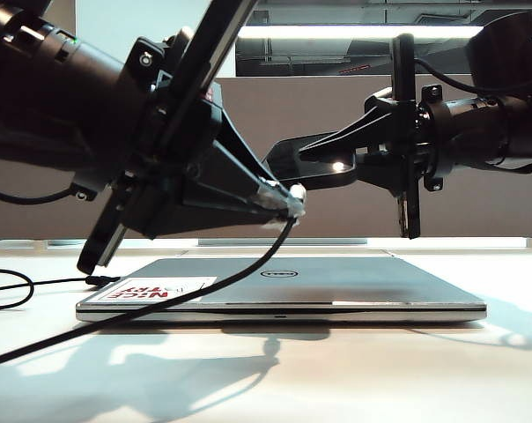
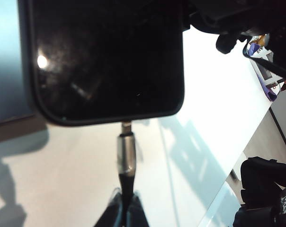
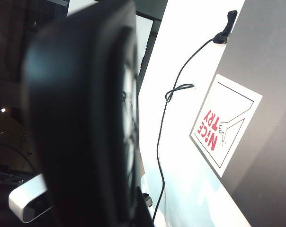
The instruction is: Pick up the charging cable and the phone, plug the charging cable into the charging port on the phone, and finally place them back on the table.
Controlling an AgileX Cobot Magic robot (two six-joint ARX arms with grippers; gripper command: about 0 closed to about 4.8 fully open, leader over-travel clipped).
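Above the table [image 1: 354,379], my left gripper [image 1: 294,201] is shut on the charging cable [image 1: 204,286], which hangs down toward the table's front left. In the left wrist view the gripper [image 2: 125,210] pinches the black cord just behind the silvery plug [image 2: 126,156]. The plug's tip meets the charging port [image 2: 126,123] on the short edge of the phone [image 2: 105,56]. My right gripper [image 1: 314,159] reaches in from the right, shut on the phone [image 1: 323,174], which is partly hidden behind the left fingers. The phone [image 3: 86,118] is in the left half of the right wrist view, blurred, with the right gripper [image 3: 110,213] shut on it.
A shut silver laptop [image 1: 284,295] with a red-lettered sticker [image 1: 151,291] lies under both grippers. A second thin black cord [image 1: 11,286] with an all-black plug [image 3: 228,23] lies on the table by the laptop. A grey-brown divider panel [image 1: 336,106] stands behind.
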